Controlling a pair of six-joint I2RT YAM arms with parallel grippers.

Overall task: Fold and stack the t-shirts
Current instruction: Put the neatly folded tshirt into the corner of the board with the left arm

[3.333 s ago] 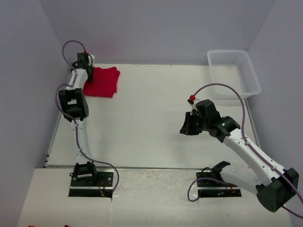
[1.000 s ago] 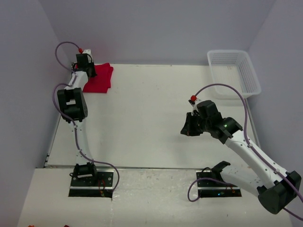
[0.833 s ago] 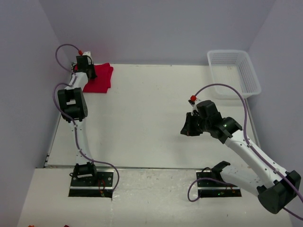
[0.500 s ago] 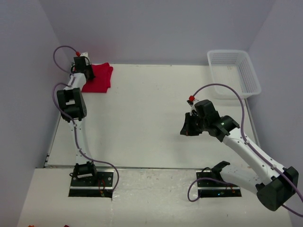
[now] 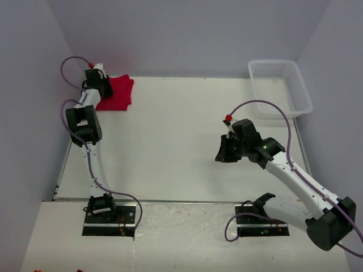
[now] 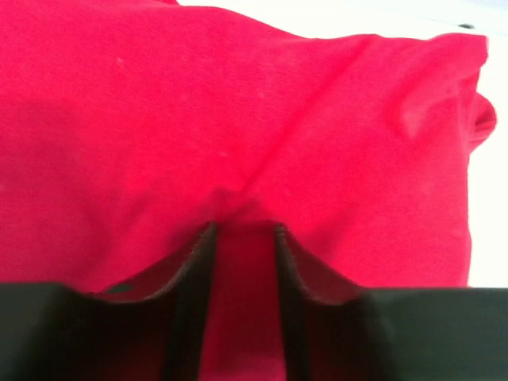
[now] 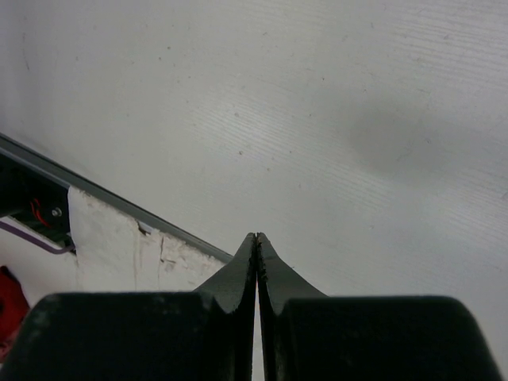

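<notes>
Folded into a compact red bundle, the t-shirt (image 5: 118, 93) lies in the far corner of the white worktop (image 5: 181, 124), at about eleven o'clock in the overhead view, close to the back wall. Whether the bundle is one garment or several cannot be told. The left claw (image 5: 103, 88) reaches it from the nine o'clock side at full stretch. In the wrist view its fingers (image 6: 190, 302) stand only narrowly parted, with the red cloth loose between them as they open and creases fanning out from the fingertips. That suggests the bundle is being placed or squared up in the corner, probably to leave the middle for further folding. The right claw (image 5: 220, 155), its fingers pressed together on nothing, hangs above bare surface at around four o'clock, well apart from the cloth and apparently parked out of the way. A white mesh basket (image 5: 299, 90) sits at one o'clock, just beyond the right arm
</notes>
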